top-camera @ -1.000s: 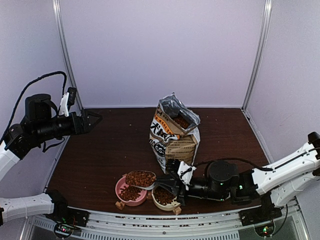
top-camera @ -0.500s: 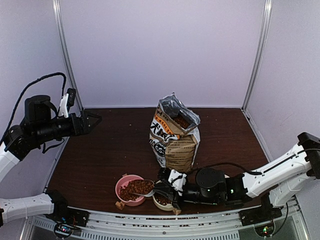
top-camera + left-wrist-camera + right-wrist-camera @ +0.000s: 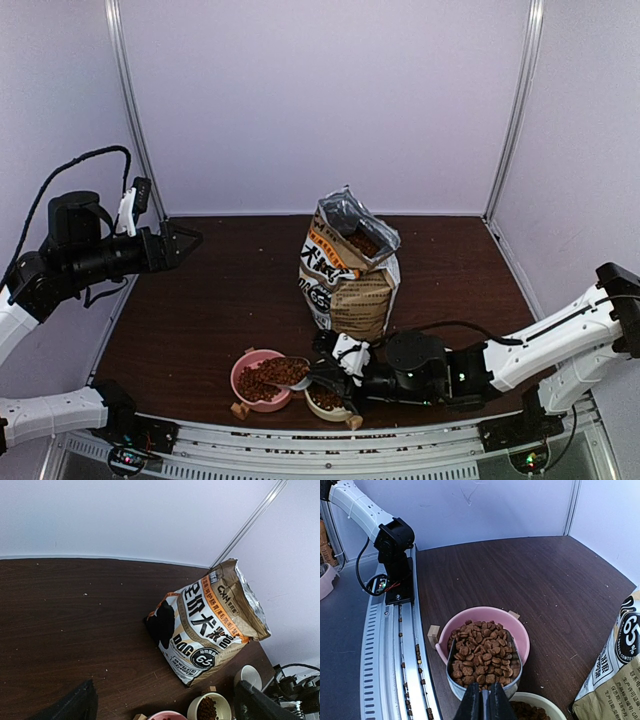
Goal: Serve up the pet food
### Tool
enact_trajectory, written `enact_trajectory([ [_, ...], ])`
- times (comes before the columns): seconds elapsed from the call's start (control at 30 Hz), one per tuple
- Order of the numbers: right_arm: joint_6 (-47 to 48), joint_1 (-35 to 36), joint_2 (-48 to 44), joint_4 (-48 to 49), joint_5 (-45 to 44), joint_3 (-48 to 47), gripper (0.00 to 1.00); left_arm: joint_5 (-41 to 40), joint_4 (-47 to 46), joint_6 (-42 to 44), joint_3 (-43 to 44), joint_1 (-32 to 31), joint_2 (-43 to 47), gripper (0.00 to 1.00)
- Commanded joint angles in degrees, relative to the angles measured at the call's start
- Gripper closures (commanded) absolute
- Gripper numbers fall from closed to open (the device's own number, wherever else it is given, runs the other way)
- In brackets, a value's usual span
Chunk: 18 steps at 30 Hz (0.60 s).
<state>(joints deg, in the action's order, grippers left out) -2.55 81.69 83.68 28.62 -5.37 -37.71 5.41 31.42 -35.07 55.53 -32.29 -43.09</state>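
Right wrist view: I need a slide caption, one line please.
Right gripper holds a metal scoop heaped with kibble over the pink bowl, dog-food bag alongside.

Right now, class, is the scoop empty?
No: the right wrist view shows the scoop heaped with kibble, over the pink bowl.

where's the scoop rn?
In the right wrist view, the scoop, full of kibble, is held by the right gripper over the pink bowl, left of the cream bowl.
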Motion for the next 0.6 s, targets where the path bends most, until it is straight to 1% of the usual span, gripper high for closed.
enact_trajectory([
  [0.0, -0.80, -0.47, -0.09, -1.56, -0.88, -2.46, 1.00, 0.44, -1.45, 0.21, -0.51, 0.35, 0.29, 0.02],
  [0.57, -0.52, -1.05, -2.21, -8.73, -1.99, -3.86, 1.00, 0.96, -0.04, 2.27, 1.25, 0.33, -0.82, 0.02],
])
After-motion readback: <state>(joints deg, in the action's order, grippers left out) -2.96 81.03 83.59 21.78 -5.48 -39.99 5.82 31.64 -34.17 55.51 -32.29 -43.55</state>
